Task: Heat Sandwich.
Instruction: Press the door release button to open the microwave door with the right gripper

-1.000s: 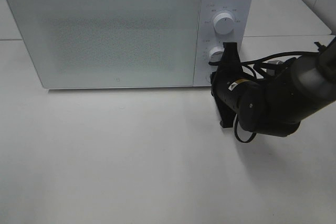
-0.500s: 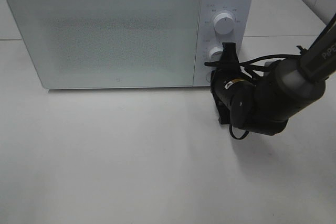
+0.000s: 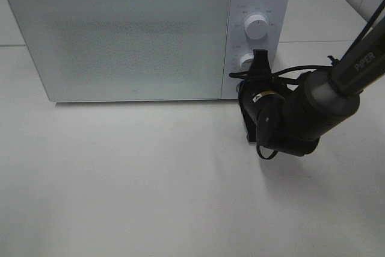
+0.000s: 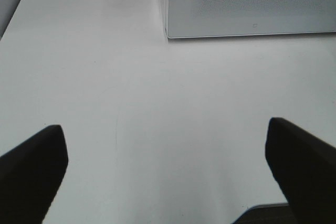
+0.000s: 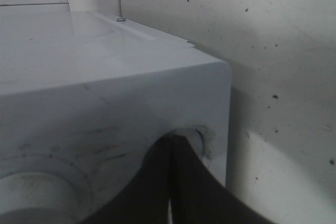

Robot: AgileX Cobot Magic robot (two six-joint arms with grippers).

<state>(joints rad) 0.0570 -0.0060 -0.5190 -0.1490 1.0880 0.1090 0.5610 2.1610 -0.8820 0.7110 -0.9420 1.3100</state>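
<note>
Exterior high: pincer (image 3: 260, 58) seemingly against microwave (image 3: 120, 40)

High camera looks down on microwave (image 3: 120, 40) and surface (image 3: 132, 185), left wrist low across surface toward microwave, right wrist close against it

Closed right pincer (image 3: 260, 57) beside microwave's (image 3: 120, 40) lower knob (image 3: 246, 61)

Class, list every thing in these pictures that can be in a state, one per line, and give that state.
microwave door: shut.
left gripper: jaws open, holding nothing, over the table.
right gripper: jaws shut, holding nothing, tip at the control panel beside the lower knob.
sandwich: not in view.
</note>
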